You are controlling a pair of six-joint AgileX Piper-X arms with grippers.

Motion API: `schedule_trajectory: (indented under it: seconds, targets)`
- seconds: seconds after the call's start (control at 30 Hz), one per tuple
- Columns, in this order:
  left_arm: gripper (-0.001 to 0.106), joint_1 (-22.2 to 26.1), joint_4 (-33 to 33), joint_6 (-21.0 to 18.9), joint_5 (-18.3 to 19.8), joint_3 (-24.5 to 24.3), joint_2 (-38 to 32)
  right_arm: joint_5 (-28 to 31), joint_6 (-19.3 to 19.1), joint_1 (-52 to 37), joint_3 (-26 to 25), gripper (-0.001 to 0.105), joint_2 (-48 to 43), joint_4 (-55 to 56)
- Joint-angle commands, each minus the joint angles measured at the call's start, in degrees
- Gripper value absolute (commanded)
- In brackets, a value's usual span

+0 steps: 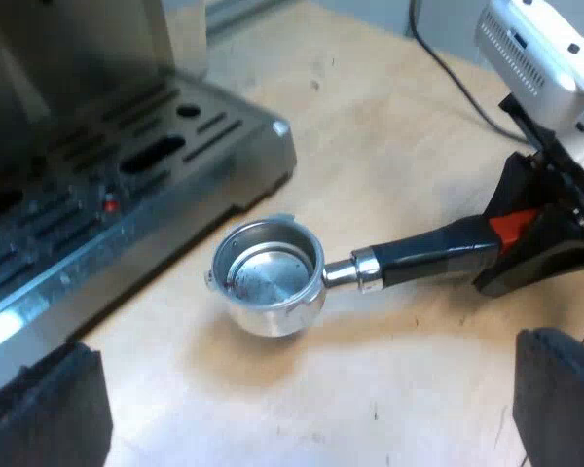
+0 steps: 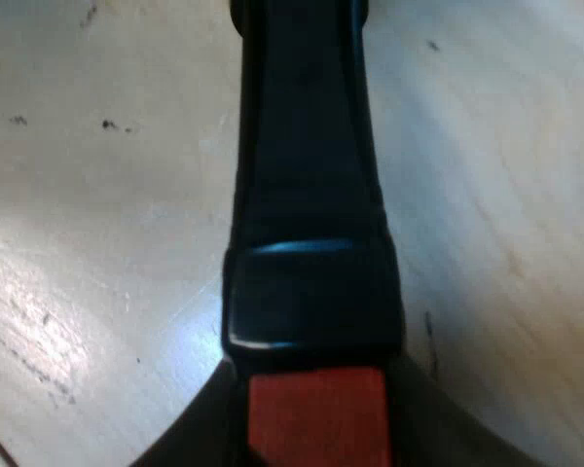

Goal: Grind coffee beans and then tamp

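Espresso machine [image 1: 97,165] stands just beside holder [image 1: 270,277]; tabletop [image 1: 370,136] open.

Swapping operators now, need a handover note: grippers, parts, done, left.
Grippers: left gripper open, empty, over the table near the metal holder.
The right gripper is shut on the handle at its red end.
Holder is loose by the espresso machine front, basket bare metal, no grounds.
Done: holder gripped. Left: grind, then tamp.
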Motion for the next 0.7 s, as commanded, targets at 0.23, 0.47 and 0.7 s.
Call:
schedule_trajectory:
  seconds: [0.23, 0.47, 0.7]
  targets:
    - [0.085, -0.1, -1.7, 1.9, -4.4, 0.1, 10.2, -2.8, -1.2, -1.6, 5.8, 0.000, -0.6, -11.1]
    - [0.085, -0.1, -8.6, 3.0, -4.4, 3.0, 16.1, -2.5, -5.7, -1.6, 11.3, 0.000, -0.6, -21.9]
    - [0.085, -0.1, -10.8, 3.0, -2.0, 3.9, 20.5, -2.3, -2.1, -1.6, 13.4, 0.000, -0.6, -23.5]
